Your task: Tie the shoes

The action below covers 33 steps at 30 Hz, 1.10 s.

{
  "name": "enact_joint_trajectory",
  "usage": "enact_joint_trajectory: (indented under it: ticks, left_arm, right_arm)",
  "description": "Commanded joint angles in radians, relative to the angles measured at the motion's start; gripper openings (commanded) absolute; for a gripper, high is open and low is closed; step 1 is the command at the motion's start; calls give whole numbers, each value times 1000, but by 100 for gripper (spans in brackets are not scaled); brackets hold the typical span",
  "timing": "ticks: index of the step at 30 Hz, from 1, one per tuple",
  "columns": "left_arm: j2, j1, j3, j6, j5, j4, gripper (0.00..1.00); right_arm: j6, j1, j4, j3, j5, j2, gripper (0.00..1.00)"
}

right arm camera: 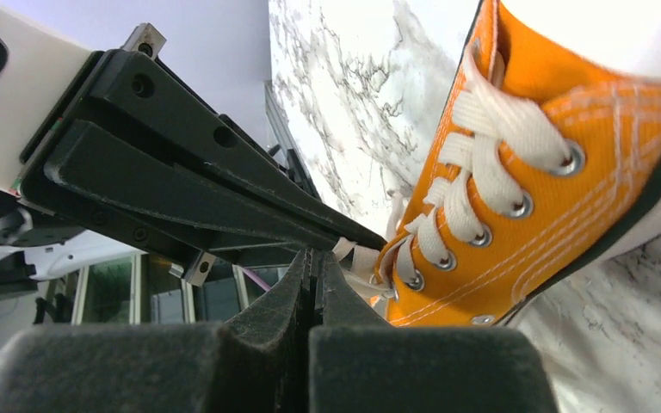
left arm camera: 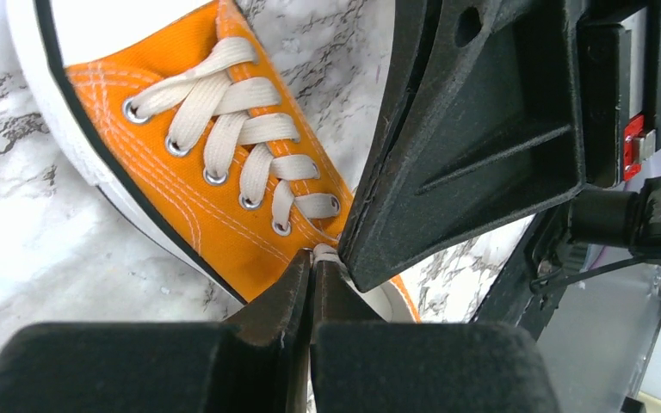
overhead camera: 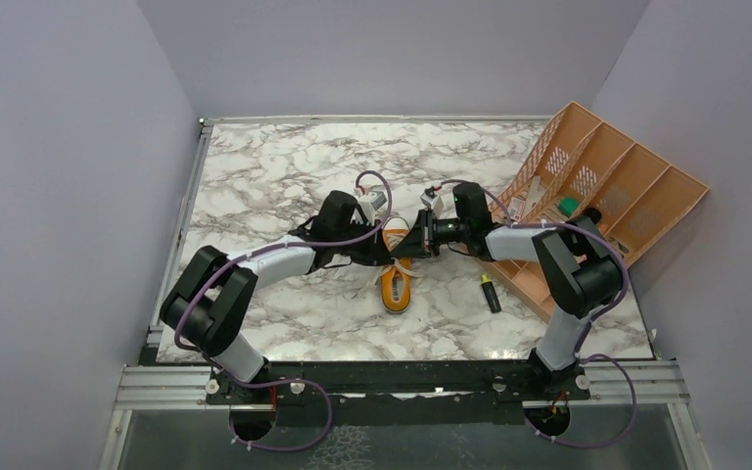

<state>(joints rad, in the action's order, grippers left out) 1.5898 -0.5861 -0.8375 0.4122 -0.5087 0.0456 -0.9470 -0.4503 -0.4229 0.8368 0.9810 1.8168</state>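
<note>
In the top view, the two gripper bodies hide the laced middle of the orange canvas sneaker (overhead camera: 397, 286), which lies near the middle of the marble-patterned table (overhead camera: 274, 176), white toe cap away from the arm bases. Both wrist views crop the toe cap. The left gripper (left arm camera: 311, 262) has its fingers pressed together, with a flat white lace (left arm camera: 224, 129) end at their tips; a clamp on it cannot be confirmed. The right gripper (right arm camera: 315, 258) is likewise fully closed beside loose lace strands. Metal eyelets, double stitching and a smooth rubber sole are visible.
</note>
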Motion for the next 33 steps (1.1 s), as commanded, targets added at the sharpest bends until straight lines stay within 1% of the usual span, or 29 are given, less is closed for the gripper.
enact_joint_trajectory:
  ticks: [1,5,10,14,16,19,25,30,33]
  left_arm:
    - [-16,-7,68,89,15,242,0]
    - [-33,-8,80,89,44,248,0]
    - [-91,-8,77,53,124,174,0]
    - [-104,-8,60,84,172,118,0]
    - [-100,-9,60,122,176,122,0]
    - [-82,-18,80,172,165,187,0]
    - [-56,-26,133,203,141,350,0]
    - [-40,-26,149,180,114,429,0]
    - [-8,-26,147,192,98,455,0]
  right_arm:
    - [-121,-25,-107,-11,37,-91,1]
    - [-73,-29,-42,-16,26,-97,1]
    - [-15,-28,28,-20,10,-97,1]
    - [-13,-27,32,-12,-3,-93,1]
    - [-12,-28,37,-9,-12,-92,1]
    - [-23,-29,11,-11,7,-74,1]
    - [-33,-34,-11,-27,34,-68,1]
    - [-19,-46,4,-4,54,-57,1]
    - [20,-59,64,26,54,-55,1]
